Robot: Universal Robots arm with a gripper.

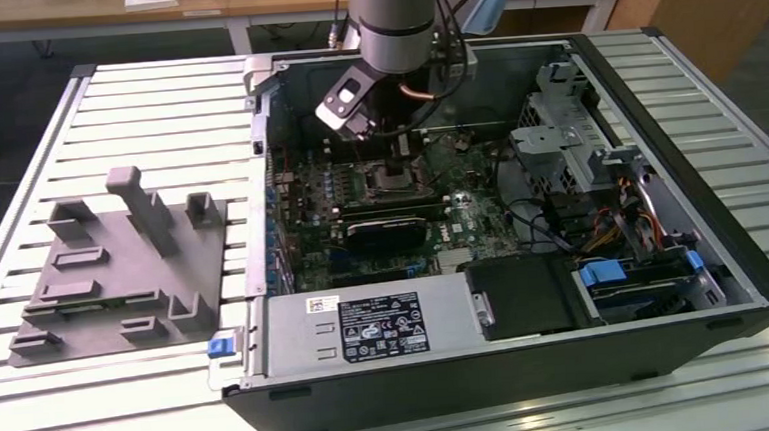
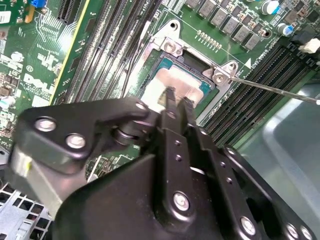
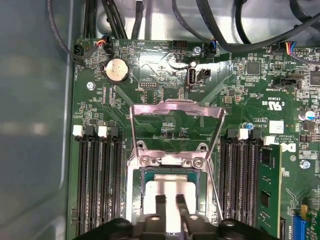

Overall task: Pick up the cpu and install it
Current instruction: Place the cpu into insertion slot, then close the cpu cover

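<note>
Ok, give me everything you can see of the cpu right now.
The cpu is a flat square chip with a shiny silver metal top and a thin teal-green edge showing around it. It lies flat, seemingly level, in the socket. The socket's metal frame stands swung open beyond it. The hand sits over the chip's middle and hides part of the top in both wrist views. Whether it touches the chip cannot be told.

Silver cpu (image 3: 167,187), black gripper (image 3: 170,201), green motherboard (image 3: 125,102). Grey fixture block (image 1: 114,267) at nine o'clock from the black case (image 1: 502,389), exterior view.
</note>
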